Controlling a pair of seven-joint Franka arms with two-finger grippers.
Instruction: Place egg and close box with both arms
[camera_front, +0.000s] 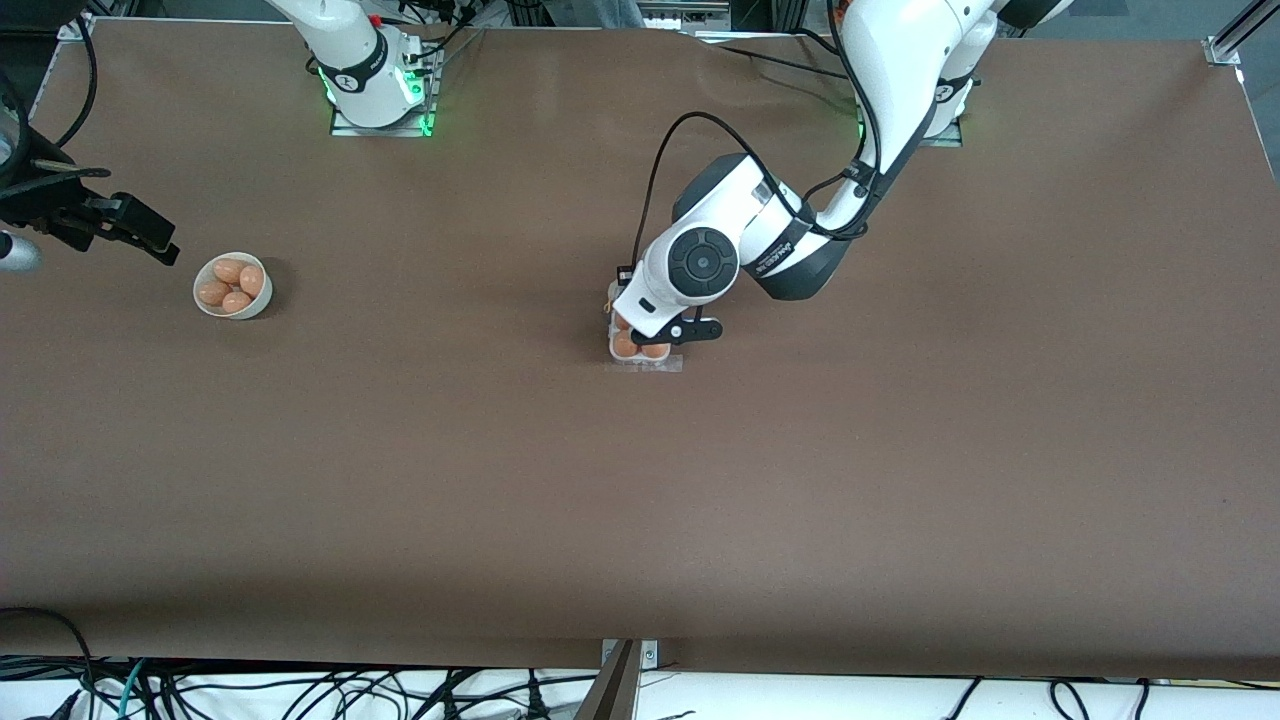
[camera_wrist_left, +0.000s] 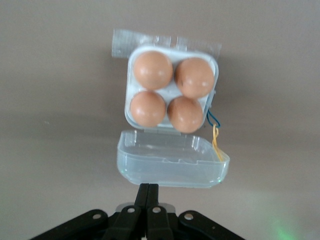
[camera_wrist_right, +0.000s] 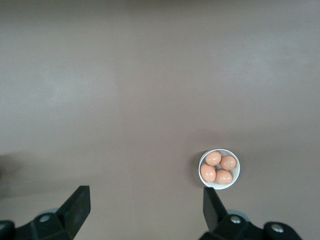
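Clear plastic forms the egg carton (camera_wrist_left: 172, 92) near the middle of the brown table (camera_front: 640, 500), and we see all four of its round cells filled with brown eggs (camera_wrist_left: 152, 70). Its hinged transparent lid (camera_wrist_left: 172, 160) lies folded open, flat beside the tray. We judge the egg placing finished and the closing step now in hand.

We find the left gripper (camera_wrist_left: 148, 192) well above the lid's free edge, its fingers pressed together. The next move, we judge, calls for getting under that edge, swinging the lid over the eggs and pressing it down; the light carton may slide unless it is steadied.

We find the right gripper (camera_wrist_right: 145, 205) waiting with fingers spread wide, up over the table at the right arm's end, near a round white bowl (camera_wrist_right: 220, 169) holding four more eggs.

From the front camera, the left arm's wrist covers most of the carton. We cannot make out any latch on the lid, nor what a thin yellow and blue wire (camera_wrist_left: 215, 131) beside the tray does.
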